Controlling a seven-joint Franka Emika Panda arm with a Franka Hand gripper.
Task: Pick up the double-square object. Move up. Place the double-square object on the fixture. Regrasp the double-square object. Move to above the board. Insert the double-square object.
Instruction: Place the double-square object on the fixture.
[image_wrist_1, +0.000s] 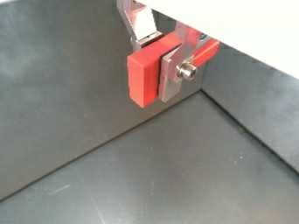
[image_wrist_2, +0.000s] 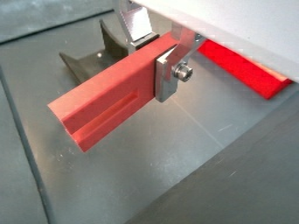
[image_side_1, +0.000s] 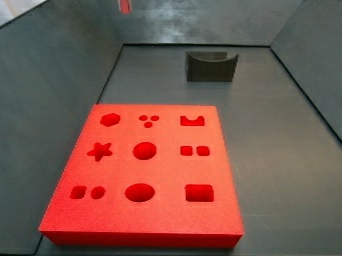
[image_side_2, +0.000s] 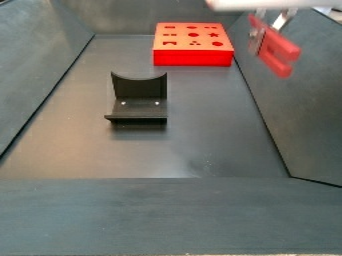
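Clamped between the silver fingers (image_wrist_2: 167, 72) of the hand (image_wrist_1: 176, 63): the double-square object (image_wrist_2: 105, 105), a light-red elongated block, held up in the air well above the dark surface (image_wrist_1: 163, 175). Seen end-on and foreshortened in a wrist view (image_wrist_1: 145, 75), long and slanting with a shallow groove down one face in the wrist view beside it. Upper part of the hand cut off at the frame edge in both wrist views. In a side view, only a blurred pink shape (image_side_2: 277, 50) near the upper right corner, hand (image_side_2: 274, 22) above it mostly out of frame. In a side view from the opposite end, just a small red sliver (image_side_1: 127, 6) at the top edge, hand not discernible. Fixture (image_side_2: 136, 98) standing empty on the surface, mid-floor, partly hidden behind the block in a wrist view (image_wrist_2: 100, 54). Board (image_side_1: 147, 168) lying flat, well apart from the fixture, its cutouts all vacant; only one corner strip showing in a wrist view (image_wrist_2: 243, 68).
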